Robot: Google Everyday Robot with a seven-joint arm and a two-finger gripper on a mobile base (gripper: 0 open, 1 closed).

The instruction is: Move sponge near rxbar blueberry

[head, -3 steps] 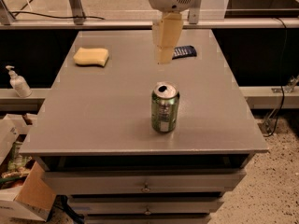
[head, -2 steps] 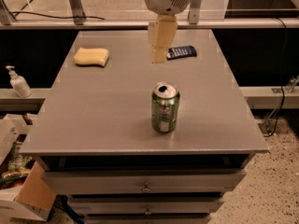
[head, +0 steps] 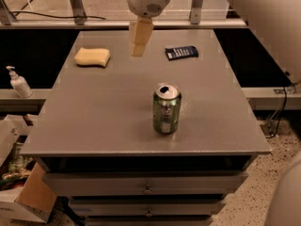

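Note:
The pale yellow sponge lies flat at the far left of the grey table. The dark navy rxbar blueberry lies flat at the far right of the table, well apart from the sponge. My gripper hangs from its white wrist over the far middle of the table, between the two, nearer the sponge's side. It holds nothing and touches neither.
A green soda can stands upright, opened, near the table's middle front. A soap dispenser stands on a ledge at the left. Cardboard boxes sit on the floor at lower left. Drawers are under the tabletop.
My gripper has moved left, away from the rxbar and toward the sponge. The sponge, bar and can have not moved.

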